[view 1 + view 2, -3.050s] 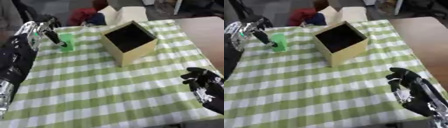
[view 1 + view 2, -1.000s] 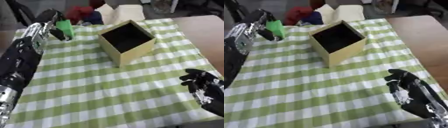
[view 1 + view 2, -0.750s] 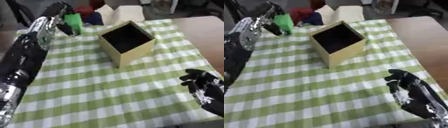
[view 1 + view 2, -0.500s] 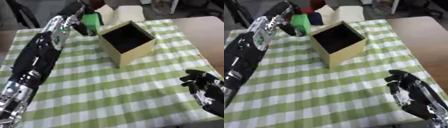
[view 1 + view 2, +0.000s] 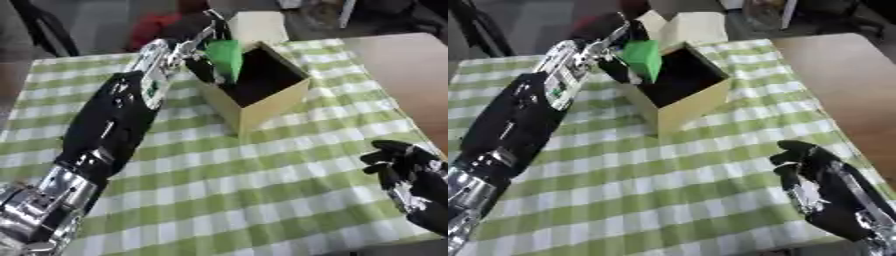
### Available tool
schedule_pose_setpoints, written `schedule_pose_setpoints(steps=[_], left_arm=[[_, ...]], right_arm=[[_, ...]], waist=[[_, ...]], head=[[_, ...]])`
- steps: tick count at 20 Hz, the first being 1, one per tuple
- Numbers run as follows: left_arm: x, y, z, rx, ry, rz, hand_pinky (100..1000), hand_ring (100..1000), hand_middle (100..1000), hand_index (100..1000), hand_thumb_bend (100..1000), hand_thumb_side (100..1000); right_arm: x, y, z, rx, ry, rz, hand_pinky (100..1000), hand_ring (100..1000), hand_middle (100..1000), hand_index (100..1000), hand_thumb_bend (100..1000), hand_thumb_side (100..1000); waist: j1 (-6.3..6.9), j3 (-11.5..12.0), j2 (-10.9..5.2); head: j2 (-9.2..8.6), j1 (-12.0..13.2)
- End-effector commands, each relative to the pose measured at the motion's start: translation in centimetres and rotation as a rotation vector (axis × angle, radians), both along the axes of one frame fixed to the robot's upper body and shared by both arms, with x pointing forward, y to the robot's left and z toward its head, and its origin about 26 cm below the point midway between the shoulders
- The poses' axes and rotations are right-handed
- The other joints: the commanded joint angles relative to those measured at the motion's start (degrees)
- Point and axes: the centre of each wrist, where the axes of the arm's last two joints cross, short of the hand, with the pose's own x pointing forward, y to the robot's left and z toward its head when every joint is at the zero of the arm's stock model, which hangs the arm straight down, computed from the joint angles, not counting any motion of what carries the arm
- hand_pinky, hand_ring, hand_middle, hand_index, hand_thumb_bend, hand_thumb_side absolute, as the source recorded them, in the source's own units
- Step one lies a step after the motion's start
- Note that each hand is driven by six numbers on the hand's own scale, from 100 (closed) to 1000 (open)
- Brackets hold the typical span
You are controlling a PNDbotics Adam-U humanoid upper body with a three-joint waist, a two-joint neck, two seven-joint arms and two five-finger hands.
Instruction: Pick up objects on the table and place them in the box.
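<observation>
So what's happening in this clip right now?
The robot's left hand holds a green object over the far-left rim of the open cardboard box, which stands on a green checked tablecloth. The object has not been let go; the hand's fingers are curled round it. The right hand rests idle near the lower right corner, fingers relaxed, holding nothing.

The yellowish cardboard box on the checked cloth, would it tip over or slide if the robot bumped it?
The yellowish cardboard box looks thin-walled and open-topped, so it is probably light and might slide on the green checked cloth. It is wider than it is tall, so a high bump from the left robot hand, holding the green block, would more likely slide it than tip it.
</observation>
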Motion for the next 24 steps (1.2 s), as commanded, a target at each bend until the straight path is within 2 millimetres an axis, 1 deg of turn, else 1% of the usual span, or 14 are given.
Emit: schedule_pose_setpoints(steps=[1, 2, 3, 4, 6, 9, 10, 11, 12, 14, 16, 18, 21, 24], left_arm=[[-0.1, -0.2, 0.8, 0.023, -0.011, -0.026, 715, 702, 697, 789, 760, 207], [-0.1, -0.2, 0.8, 0.024, -0.011, -0.03, 723, 715, 726, 801, 793, 236], [-0.1, -0.1, 0.8, 0.025, -0.011, -0.033, 724, 717, 729, 808, 809, 251], [-0.1, -0.1, 0.8, 0.024, -0.011, -0.036, 739, 738, 762, 827, 840, 278], [-0.2, 0.0, 0.9, 0.017, -0.015, -0.039, 755, 758, 792, 846, 857, 300], [-0.3, 0.3, 1.4, -0.017, -0.036, -0.039, 758, 758, 786, 831, 850, 306], [-0.4, 0.5, 1.7, -0.036, -0.05, -0.039, 746, 734, 756, 816, 834, 309], [-0.5, 0.8, 2.1, -0.061, -0.068, -0.04, 742, 725, 746, 810, 820, 311], [-0.7, 1.1, 2.5, -0.093, -0.085, -0.041, 734, 705, 723, 801, 794, 298], [-1.1, 1.9, 3.5, -0.196, -0.111, -0.04, 722, 668, 680, 775, 730, 270], [-1.9, 2.9, 4.4, -0.339, -0.131, -0.048, 719, 656, 665, 762, 693, 262], [-2.8, 4.0, 5.5, -0.452, -0.148, -0.058, 719, 650, 656, 753, 677, 251], [-4.7, 6.3, 6.6, -0.593, -0.177, -0.064, 717, 644, 648, 747, 670, 239], [-6.5, 8.3, 6.7, -0.701, -0.194, -0.05, 716, 637, 640, 744, 663, 230]], right_arm=[[0.1, -0.2, 0.6, -0.009, -0.019, 0.01, 705, 773, 623, 846, 100, 336], [0.1, -0.2, 0.6, -0.009, -0.019, 0.01, 705, 773, 623, 846, 100, 337], [0.1, -0.2, 0.6, -0.01, -0.019, 0.009, 705, 773, 623, 846, 100, 336], [0.1, -0.2, 0.6, -0.009, -0.019, 0.009, 705, 773, 624, 846, 100, 336], [0.1, -0.2, 0.6, -0.009, -0.019, 0.011, 705, 773, 624, 846, 100, 337], [0.1, -0.2, 0.6, -0.009, -0.019, 0.008, 705, 773, 624, 847, 100, 337], [0.0, -0.2, 0.6, -0.009, -0.019, 0.007, 705, 773, 624, 847, 100, 338], [0.0, -0.2, 0.6, -0.008, -0.019, 0.005, 706, 773, 624, 847, 100, 337], [0.0, -0.3, 0.6, -0.008, -0.02, 0.003, 706, 773, 624, 847, 100, 337], [0.0, -0.4, 0.5, -0.007, -0.018, -0.002, 706, 773, 624, 847, 100, 334], [-0.1, -0.4, 0.5, -0.009, -0.017, -0.005, 706, 773, 624, 847, 100, 333], [-0.1, -0.5, 0.5, -0.008, -0.019, -0.009, 706, 773, 624, 847, 100, 333], [-0.1, -0.7, 0.5, -0.008, -0.018, -0.021, 706, 773, 623, 847, 100, 332], [-0.2, -0.9, 0.4, -0.008, -0.019, -0.029, 706, 773, 623, 847, 100, 331]], waist=[[-0.21, -0.02, -0.98], [-0.21, 0.01, -0.99], [-0.21, 0.05, -1.0], [-0.21, 0.11, -1.01], [-0.23, 0.2, -1.01], [-0.35, 0.31, -0.99], [-0.42, 0.35, -0.99], [-0.48, 0.42, -1.0], [-0.53, 0.54, -1.01], [-0.59, 0.86, -1.1], [-0.58, 1.33, -1.26], [-0.55, 1.69, -1.33], [-0.58, 2.55, -1.48], [-0.68, 3.45, -1.62]], head=[[-0.18, -0.12], [-0.17, -0.12], [-0.17, -0.11], [-0.17, -0.16], [-0.21, -0.21], [-0.25, -0.3], [-0.27, -0.35], [-0.27, -0.42], [-0.26, -0.5], [-0.17, -0.81], [-0.11, -1.09], [-0.11, -1.34], [-0.06, -1.96], [0.02, -2.4]])
